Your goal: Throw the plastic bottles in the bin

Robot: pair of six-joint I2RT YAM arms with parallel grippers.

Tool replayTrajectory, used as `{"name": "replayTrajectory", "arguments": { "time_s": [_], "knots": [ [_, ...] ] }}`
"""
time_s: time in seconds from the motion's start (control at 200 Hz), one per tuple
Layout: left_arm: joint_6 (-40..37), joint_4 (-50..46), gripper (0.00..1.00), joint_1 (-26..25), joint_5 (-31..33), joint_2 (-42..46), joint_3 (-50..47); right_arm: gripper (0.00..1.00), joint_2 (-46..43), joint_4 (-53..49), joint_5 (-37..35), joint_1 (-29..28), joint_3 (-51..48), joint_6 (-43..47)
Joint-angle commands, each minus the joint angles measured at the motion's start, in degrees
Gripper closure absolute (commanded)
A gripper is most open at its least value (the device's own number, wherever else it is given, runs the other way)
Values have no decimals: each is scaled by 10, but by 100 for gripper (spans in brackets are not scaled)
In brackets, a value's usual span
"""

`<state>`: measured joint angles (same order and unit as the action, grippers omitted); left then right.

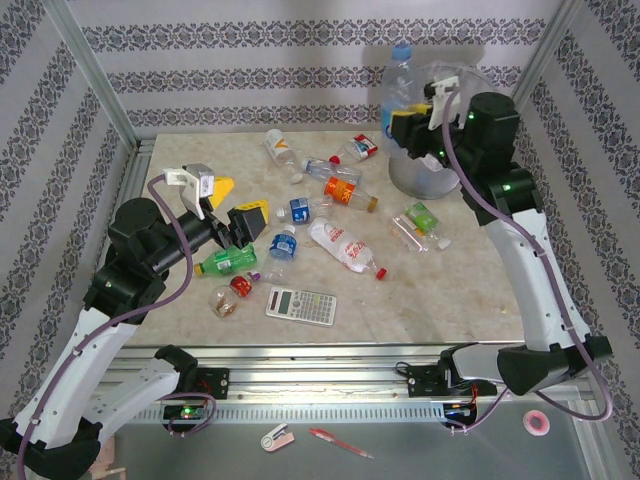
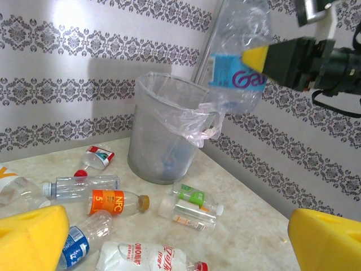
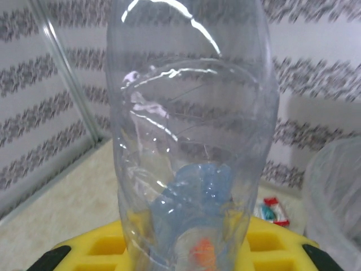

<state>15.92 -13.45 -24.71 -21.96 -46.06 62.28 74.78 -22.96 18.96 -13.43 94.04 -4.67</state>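
- The right gripper (image 1: 418, 118) is clamped tight on a big clear bottle (image 1: 400, 85) with a blue label, its yellow pads pinching the middle.
- That bottle hangs in the air, cap up, above the rim of the bin (image 1: 425, 178), which stands at 1 o'clock on the table (image 1: 450, 300).
- The left gripper (image 1: 237, 200) is spread wide with nothing between its fingers, hovering at 9 o'clock.
- Loose bottles lie scattered across the middle: an orange-labelled one (image 1: 345, 190), a crushed red-labelled one (image 1: 345, 247), and a green one (image 1: 225, 262) near the left gripper.
- A calculator (image 1: 301, 305) lies flat at 6 o'clock.
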Motion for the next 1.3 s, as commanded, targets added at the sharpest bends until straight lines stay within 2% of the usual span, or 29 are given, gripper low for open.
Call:
{"name": "replayTrajectory", "arguments": {
  "time_s": [0.0, 0.505, 0.964, 1.299],
  "knots": [
    [4, 34, 0, -8, 1, 2, -1, 76, -21, 95, 2, 12, 12, -11],
    [11, 48, 0, -8, -7, -8, -2, 77, -47, 257, -51, 39, 32, -3],
    [4, 52, 0, -8, -5, -17, -3, 79, -37, 282, -65, 52, 51, 7],
    [3, 45, 0, -8, 0, -21, 5, 79, 21, 285, -54, 103, 56, -23]
  ]
}}
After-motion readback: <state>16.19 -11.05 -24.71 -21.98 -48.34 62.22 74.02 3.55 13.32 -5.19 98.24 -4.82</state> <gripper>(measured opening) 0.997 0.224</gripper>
